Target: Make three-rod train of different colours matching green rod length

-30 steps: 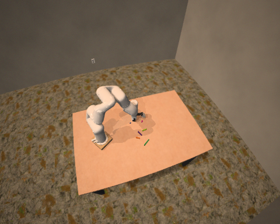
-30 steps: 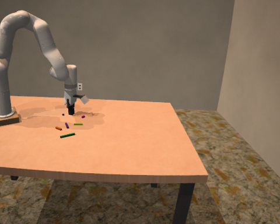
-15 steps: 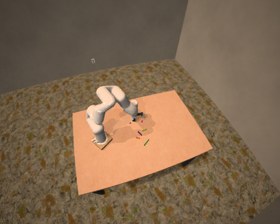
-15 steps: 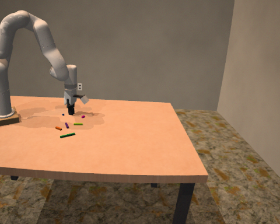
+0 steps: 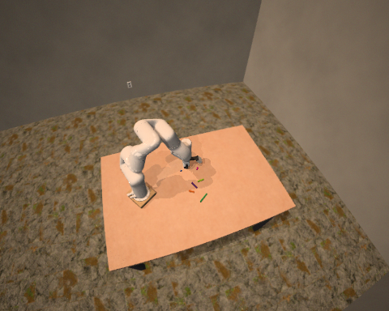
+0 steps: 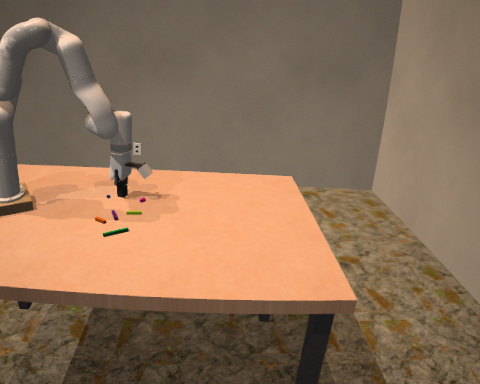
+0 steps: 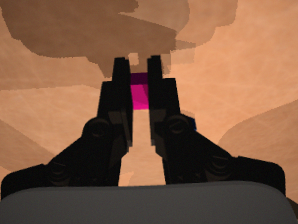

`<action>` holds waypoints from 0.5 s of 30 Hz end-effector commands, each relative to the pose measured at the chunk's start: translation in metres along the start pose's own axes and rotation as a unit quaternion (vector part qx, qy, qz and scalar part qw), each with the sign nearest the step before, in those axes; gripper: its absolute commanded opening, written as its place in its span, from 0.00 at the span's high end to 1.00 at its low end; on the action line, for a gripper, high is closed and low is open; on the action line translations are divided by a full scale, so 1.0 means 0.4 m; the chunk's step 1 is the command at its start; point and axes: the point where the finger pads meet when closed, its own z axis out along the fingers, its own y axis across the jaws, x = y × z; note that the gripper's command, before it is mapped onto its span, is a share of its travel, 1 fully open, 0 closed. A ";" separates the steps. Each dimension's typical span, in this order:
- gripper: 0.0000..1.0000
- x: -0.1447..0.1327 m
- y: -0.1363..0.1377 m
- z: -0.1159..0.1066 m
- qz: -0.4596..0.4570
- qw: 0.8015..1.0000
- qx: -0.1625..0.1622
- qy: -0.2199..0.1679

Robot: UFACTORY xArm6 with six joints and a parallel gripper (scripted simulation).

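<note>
The tabletop (image 5: 238, 174) (image 6: 209, 240) at mid-frame looks smooth and matt; the arm (image 5: 149, 139) (image 6: 5, 65) looks like glossy white plastic.
</note>
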 end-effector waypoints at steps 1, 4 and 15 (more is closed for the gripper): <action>0.96 0.003 -0.002 -0.007 0.000 1.000 0.001 0.002; 0.96 0.003 -0.002 -0.027 0.000 1.000 0.001 0.002; 0.96 0.003 -0.002 -0.183 0.000 1.000 0.001 0.002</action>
